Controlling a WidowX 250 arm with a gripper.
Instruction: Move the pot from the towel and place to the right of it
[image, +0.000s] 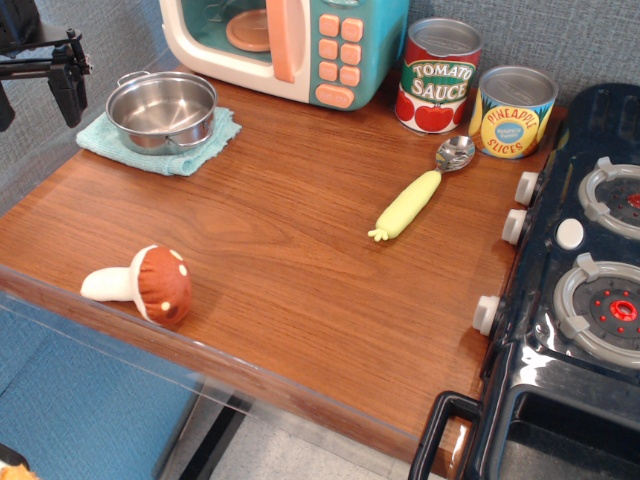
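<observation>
Pot (161, 110) sat on the towel (205, 145) at the table's (290, 260) back left corner, beside the toy microwave (290, 45); the gripper (35, 90) hung left of it, touching nothing, fingers parted

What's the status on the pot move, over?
Claw up at left of pot, holding nothing; open or shut unclear. Pot sits on towel, not yet moved. Wood right of towel bare; spoon and mushroom well off.
</observation>
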